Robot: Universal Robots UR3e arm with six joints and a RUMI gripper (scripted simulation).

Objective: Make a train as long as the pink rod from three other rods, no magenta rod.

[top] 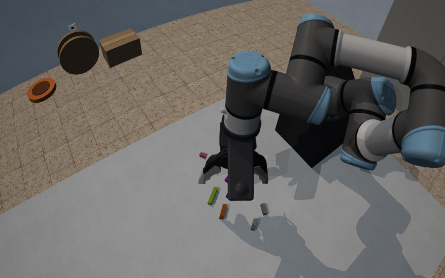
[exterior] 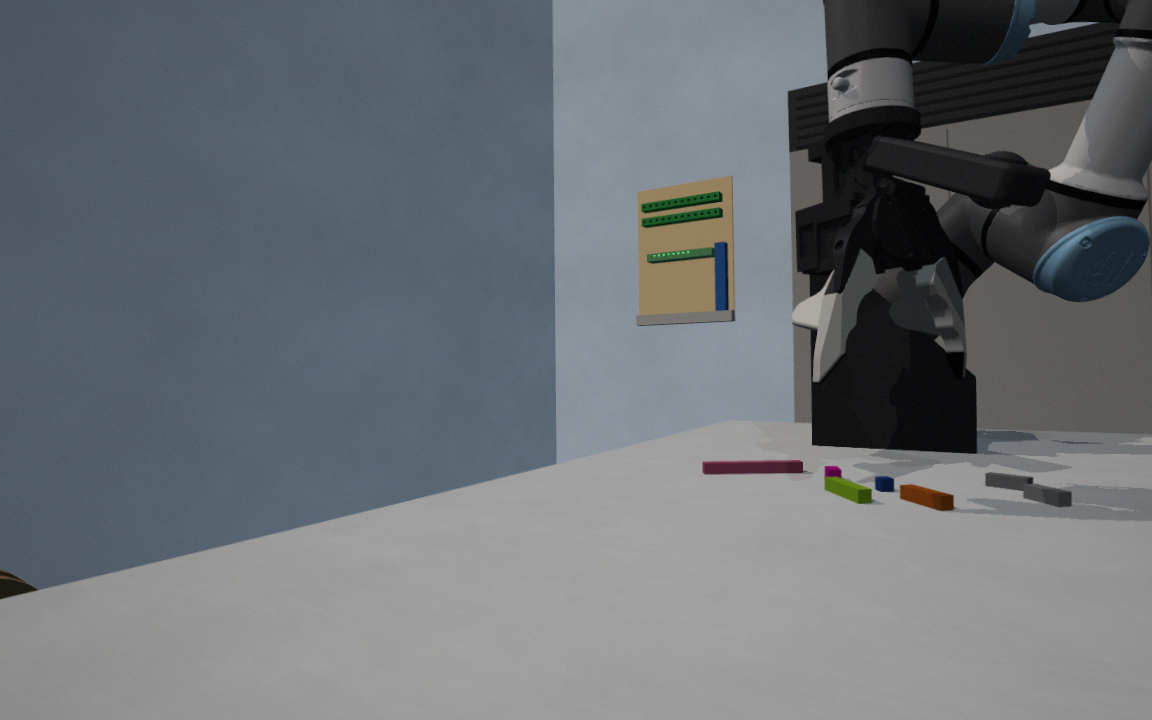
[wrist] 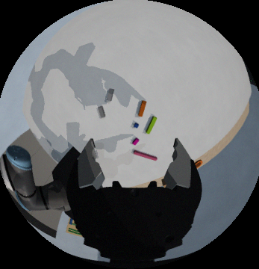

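I have the claw (top: 233, 183) (exterior: 890, 377) (wrist: 133, 139) spread wide, with nothing between its fingers, hanging above the counter (top: 113, 224) (exterior: 473, 582) (wrist: 189, 56) and apart from every rod. In my wrist view the magenta rod (top: 226, 179) (exterior: 832, 471) (wrist: 135, 141) shows between the fingertips, down on the counter. The pink rod (top: 202, 155) (exterior: 752, 467) (wrist: 145, 155) shows lower in the gap; from the top, the claw hides part of it.

Past the fingertips in the wrist view comes the blue rod (top: 227, 195) (exterior: 884, 484) (wrist: 136, 125), with the lime rod (top: 212, 195) (exterior: 847, 489) (wrist: 151, 125) near it. The orange rod (top: 222, 211) (exterior: 925, 497) (wrist: 142, 108) lies farther out, apart from the lime one. Beyond, off to one side, I see one grey rod (top: 264, 209) (exterior: 1008, 480) (wrist: 101, 111), then the other grey rod (top: 254, 224) (exterior: 1046, 495) (wrist: 110, 95), close but angled differently. All seven rods lie separate, so I have no train yet. Far behind, a tan board (exterior: 683, 291) hangs on the wall.
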